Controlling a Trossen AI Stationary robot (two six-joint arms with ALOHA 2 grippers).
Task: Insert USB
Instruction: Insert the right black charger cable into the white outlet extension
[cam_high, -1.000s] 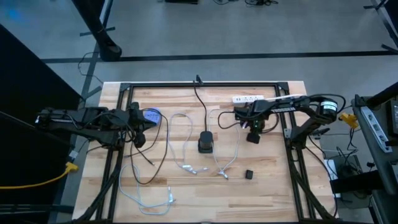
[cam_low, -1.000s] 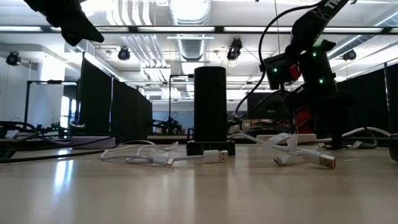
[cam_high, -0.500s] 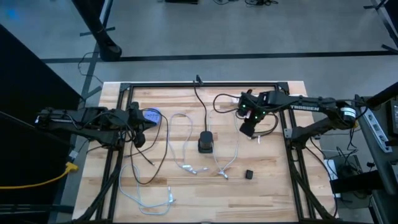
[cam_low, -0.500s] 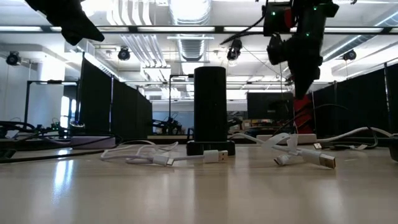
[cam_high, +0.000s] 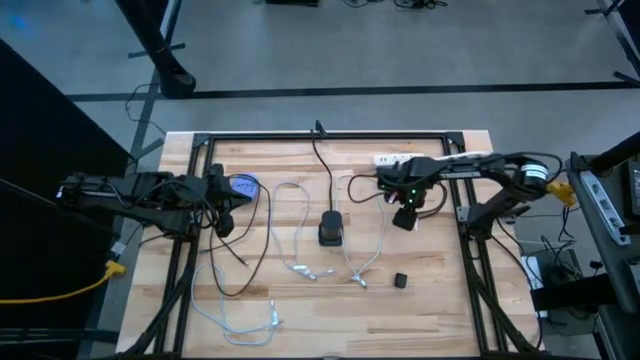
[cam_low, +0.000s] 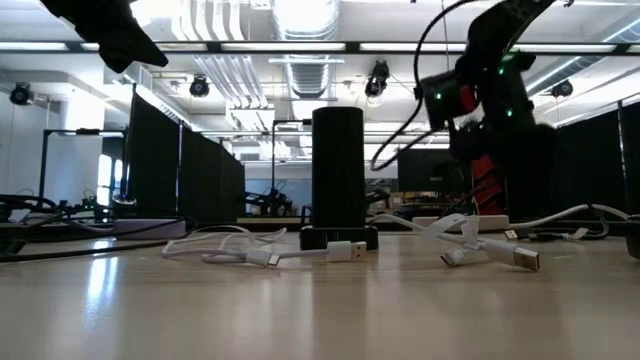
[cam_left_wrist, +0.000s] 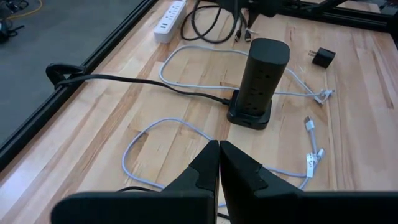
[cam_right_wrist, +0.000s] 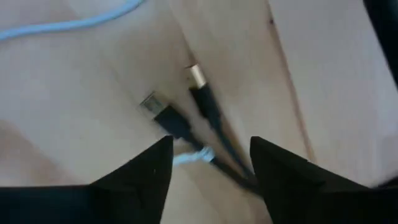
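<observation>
A black tower power strip (cam_high: 330, 228) stands upright at the table's middle, also seen in the low view (cam_low: 338, 170) and the left wrist view (cam_left_wrist: 258, 74). White USB cables (cam_high: 300, 268) lie slack around it, their plugs (cam_low: 347, 250) flat on the wood. My right gripper (cam_high: 405, 213) hovers right of the tower, open (cam_right_wrist: 211, 163), above two black cable plugs (cam_right_wrist: 168, 118) that lie on the table between its fingers. My left gripper (cam_high: 222, 203) waits at the table's left, shut (cam_left_wrist: 219, 163) on nothing.
A white power strip (cam_high: 395, 158) lies at the far edge. A small black charger cube (cam_high: 400, 281) sits near the front right. Another white cable (cam_high: 245, 325) curls at the front left. Black cords (cam_high: 255, 250) trail across the left half.
My right gripper rose well above the table and swung slightly toward the far edge, then came back down to about where it was, over the black plugs. The cables and the tower have kept still.
</observation>
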